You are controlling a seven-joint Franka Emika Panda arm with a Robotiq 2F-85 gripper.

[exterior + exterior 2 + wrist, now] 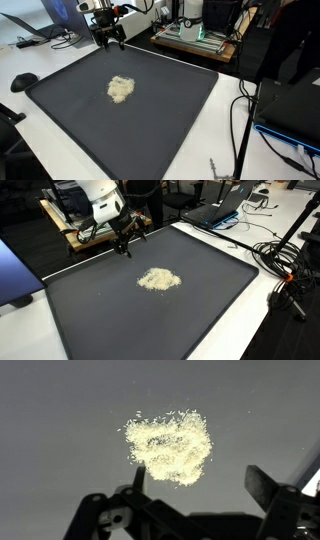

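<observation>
Grains [170,447] heaped at centre of mat [210,300]; gripper [108,42] clear of them, jaws wide, empty.
Jaws spread full, nothing between them. In the wrist view the grains lie at 12 o'clock of the fingers [138,480], apart. In an exterior view the gripper hangs near the mat's edge, at 10 o'clock of the grains. Risk, judged: loose grains scatter if the fingers plough in low, and strays roll off the mat. Grains look like white rice; height over mat unclear; finger bases cut off.
</observation>
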